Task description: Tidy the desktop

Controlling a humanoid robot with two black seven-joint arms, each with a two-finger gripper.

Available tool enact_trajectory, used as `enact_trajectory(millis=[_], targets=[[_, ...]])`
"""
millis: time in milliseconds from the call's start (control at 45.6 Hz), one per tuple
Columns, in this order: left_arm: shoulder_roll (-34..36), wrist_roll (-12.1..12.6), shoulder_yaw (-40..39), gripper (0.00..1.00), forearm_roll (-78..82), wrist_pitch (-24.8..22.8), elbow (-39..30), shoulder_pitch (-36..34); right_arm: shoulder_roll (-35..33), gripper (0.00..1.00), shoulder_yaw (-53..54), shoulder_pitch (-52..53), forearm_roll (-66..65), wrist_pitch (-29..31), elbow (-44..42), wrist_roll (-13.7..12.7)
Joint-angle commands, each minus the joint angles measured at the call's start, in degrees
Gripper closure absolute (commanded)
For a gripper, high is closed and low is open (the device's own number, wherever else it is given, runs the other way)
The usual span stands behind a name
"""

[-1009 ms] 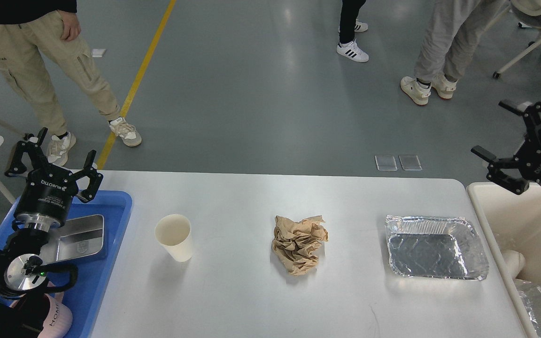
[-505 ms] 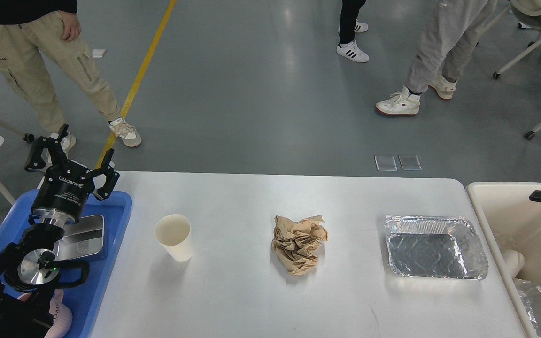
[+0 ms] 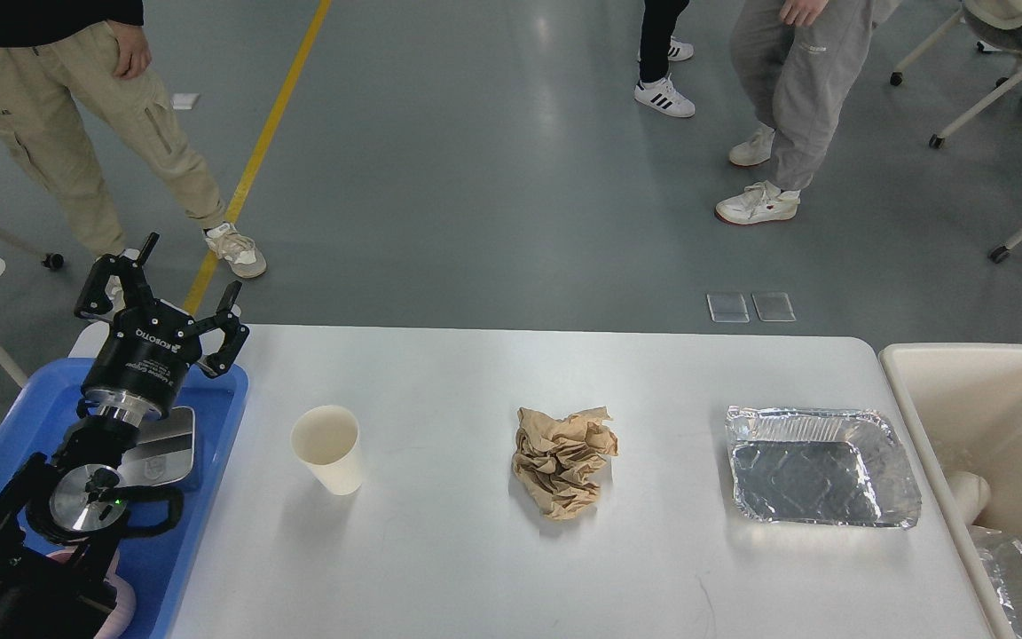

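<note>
White desktop (image 3: 493, 568) takes up most of the lower half of the head view, running from the blue tray (image 3: 209, 444) on the left over to the cream bin (image 3: 937, 390) on the right. Three things sit on it in a rough row, well apart from each other: a cream paper cup (image 3: 327, 448) standing upright on the left, a crumpled wad of brown paper (image 3: 562, 460) about in the middle, and a shiny foil tray (image 3: 821, 466) on the right, close to the bin side.

Left gripper (image 3: 169, 288) hangs over the far end of the blue tray with its two fingers spread wide and nothing between them. Under it in the tray there's a flat metal dish (image 3: 165, 439), partly hidden by the arm. Right gripper is barely visible, just a dark tip at the right edge, so no call on that one.

Inside the bin you can see some crinkly foil (image 3: 1012, 581) down in the near corner. A few people's legs are on the grey floor beyond the table.
</note>
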Motion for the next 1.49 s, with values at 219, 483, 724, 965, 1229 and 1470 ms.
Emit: enact_trajectory(millis=[219, 483, 724, 965, 1229, 1470], targets=[[0.65, 0.09, 0.05, 0.03, 0.0, -0.07, 0.0, 0.03, 2.45, 0.0, -0.59, 1.77, -0.52, -0.85, -0.6, 2.79], [2.06, 0.09, 0.05, 0.03, 0.09, 0.02, 0.09, -0.23, 8.6, 0.0, -0.94, 2.04, -1.05, -2.26, -14.39, 2.79], [2.5, 0.01, -0.04, 0.03, 0.17, -0.51, 0.09, 0.03, 17.38, 0.0, -1.12, 3.0, -16.32, -0.06, -25.2, 9.01], [4.34, -0.08, -1.0, 0.03, 0.17, -1.91, -0.09, 0.73, 26.18, 0.0, -1.64, 3.18, -31.63, 3.62, -31.18, 17.72], [5.57, -0.17, -1.97, 0.03, 0.17, -3.32, -0.18, 1.35, 30.4, 0.0, -7.26, 4.58, -38.58, 5.21, -32.68, 22.82], [5.66, -0.17, -3.03, 0.03, 0.09, -5.16, -0.26, 2.84, 33.74, 0.0, -14.91, 8.01, -40.25, 5.21, -37.95, 23.0]])
